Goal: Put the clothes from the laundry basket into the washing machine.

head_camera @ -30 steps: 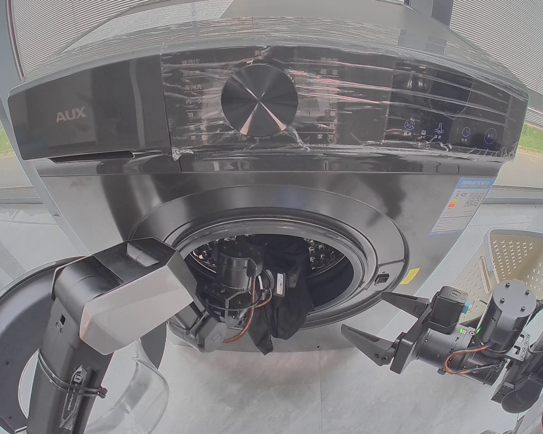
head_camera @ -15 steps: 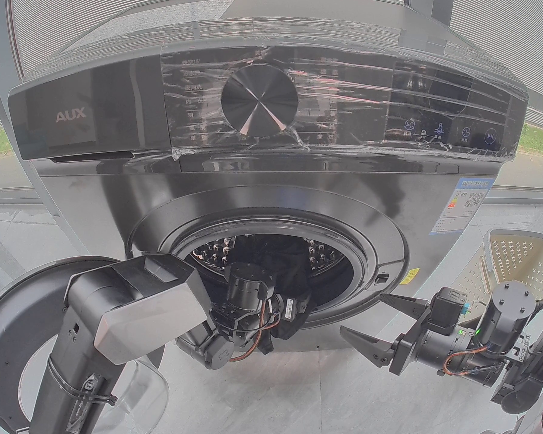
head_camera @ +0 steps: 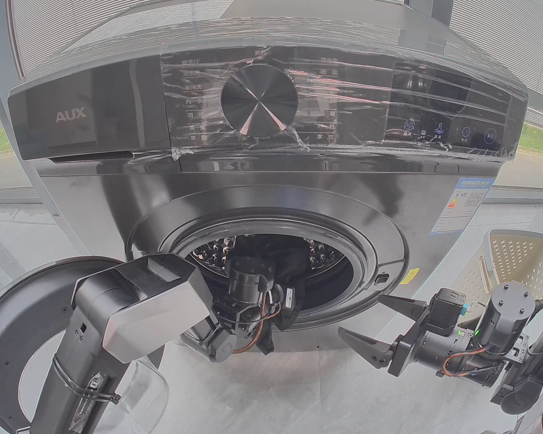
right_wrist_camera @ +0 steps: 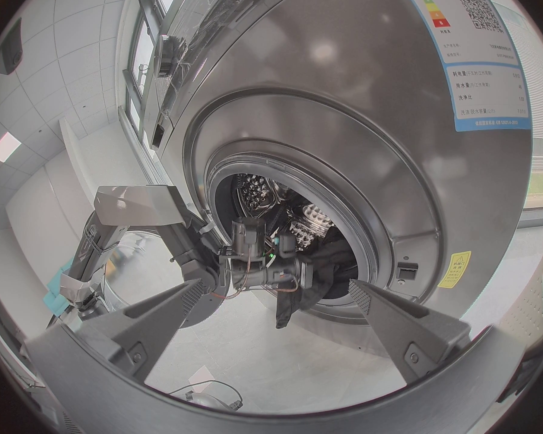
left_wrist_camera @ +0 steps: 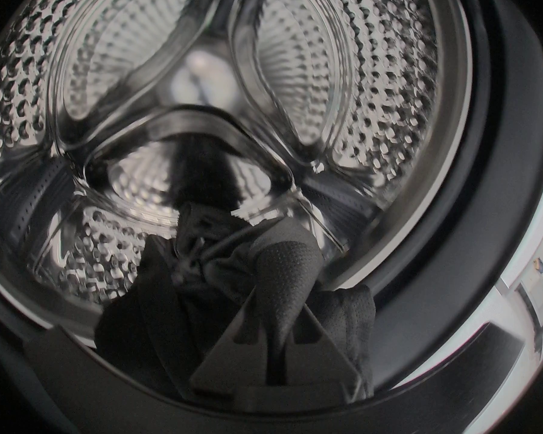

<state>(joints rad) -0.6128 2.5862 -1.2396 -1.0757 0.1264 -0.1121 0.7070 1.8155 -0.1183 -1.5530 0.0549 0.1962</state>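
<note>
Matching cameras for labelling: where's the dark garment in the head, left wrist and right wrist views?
Head view: dark garment low in the washing machine's door ring, a flap hanging over the lip.
Left wrist view: dark garment bunched at the drum mouth, pinched in the left end effector, inside the door ring.
Right wrist view: dark garment draped over the lower door ring.
Shared landmark: the door ring.
</note>
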